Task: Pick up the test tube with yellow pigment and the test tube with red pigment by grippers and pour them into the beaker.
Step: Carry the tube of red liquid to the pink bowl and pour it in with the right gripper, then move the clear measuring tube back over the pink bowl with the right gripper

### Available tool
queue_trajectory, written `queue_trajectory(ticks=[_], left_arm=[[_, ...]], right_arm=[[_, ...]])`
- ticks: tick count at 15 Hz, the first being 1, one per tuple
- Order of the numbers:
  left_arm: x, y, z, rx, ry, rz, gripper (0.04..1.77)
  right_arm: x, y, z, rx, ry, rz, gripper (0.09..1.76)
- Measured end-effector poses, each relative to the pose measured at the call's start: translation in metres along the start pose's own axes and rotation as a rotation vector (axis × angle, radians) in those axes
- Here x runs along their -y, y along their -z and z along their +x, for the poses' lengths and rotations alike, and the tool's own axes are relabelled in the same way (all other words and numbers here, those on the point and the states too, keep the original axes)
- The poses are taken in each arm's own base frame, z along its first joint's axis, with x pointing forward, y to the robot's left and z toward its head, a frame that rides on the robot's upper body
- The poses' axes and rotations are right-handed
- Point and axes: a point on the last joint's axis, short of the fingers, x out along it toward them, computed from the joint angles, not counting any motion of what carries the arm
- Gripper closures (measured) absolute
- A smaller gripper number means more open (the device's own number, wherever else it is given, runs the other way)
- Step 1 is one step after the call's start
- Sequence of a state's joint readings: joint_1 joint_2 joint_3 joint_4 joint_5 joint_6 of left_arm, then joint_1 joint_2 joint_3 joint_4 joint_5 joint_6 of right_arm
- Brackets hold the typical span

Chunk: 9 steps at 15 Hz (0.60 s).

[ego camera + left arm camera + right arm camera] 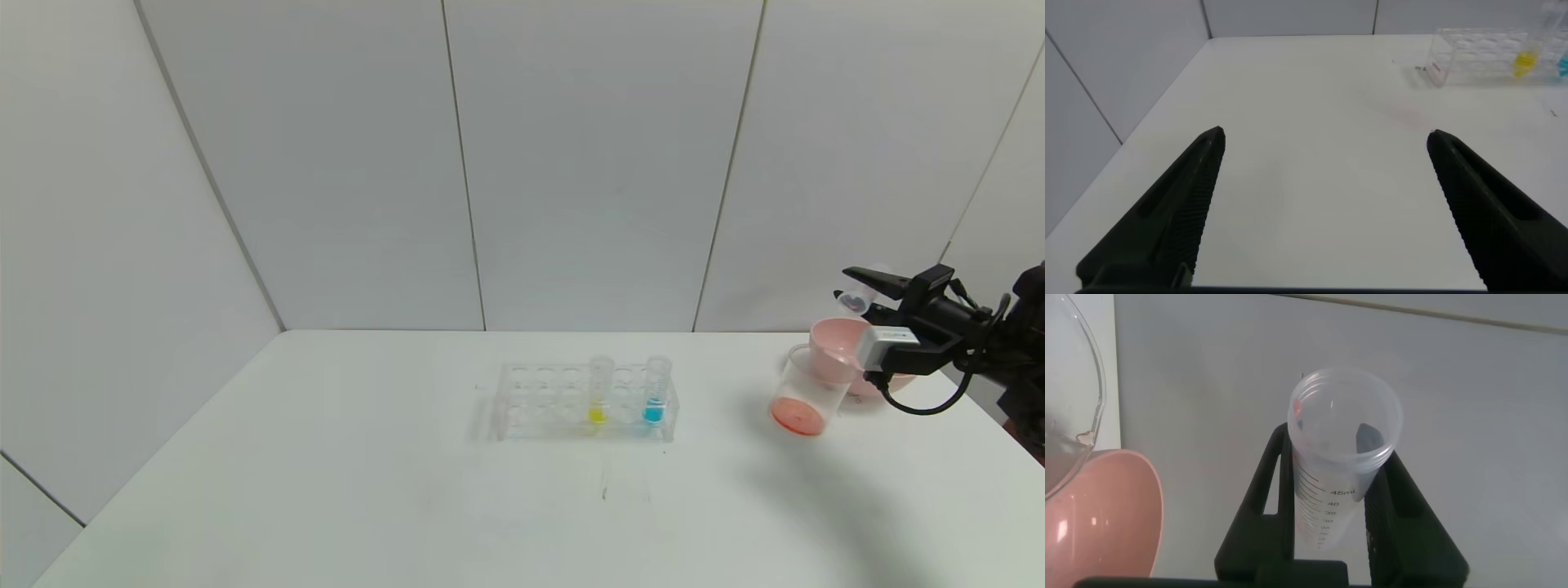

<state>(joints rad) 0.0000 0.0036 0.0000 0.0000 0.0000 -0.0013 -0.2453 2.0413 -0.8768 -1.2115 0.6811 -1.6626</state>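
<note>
At table centre: clear rack [584, 402] holding yellow tube [599, 390] and blue tube [655, 389], upright. At 3 o'clock from rack, well apart: beaker [808, 392], red liquid at its base, beside pink bowl [841, 349]. Above these: right gripper [1331, 498] pinching emptied red tube [1341, 453], tipped. Left gripper [1323, 155]: fingers spread, over bare table [1306, 122].

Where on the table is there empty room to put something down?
The table is bare left of the clear rack and along the front edge. The right end is crowded: the beaker, the pink bowl and the right pincer, shut on a tube, sit there.
</note>
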Motion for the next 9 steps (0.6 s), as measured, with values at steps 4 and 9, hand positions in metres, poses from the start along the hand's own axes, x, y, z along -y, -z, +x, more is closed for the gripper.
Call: queue_trajectory(ticks=[4,9], left_arm=[[0.0000,0.0000,0.0000,0.000,0.000,0.000,0.05],[0.0000,0.0000,0.0000,0.000,0.000,0.000,0.05]], right_arm=[[0.0002,-0.0018,0.0011,0.006,0.001,-0.003,1.30],[0.0007,-0.0024,0.0015,0.007,0.004,-0.005,1.30]])
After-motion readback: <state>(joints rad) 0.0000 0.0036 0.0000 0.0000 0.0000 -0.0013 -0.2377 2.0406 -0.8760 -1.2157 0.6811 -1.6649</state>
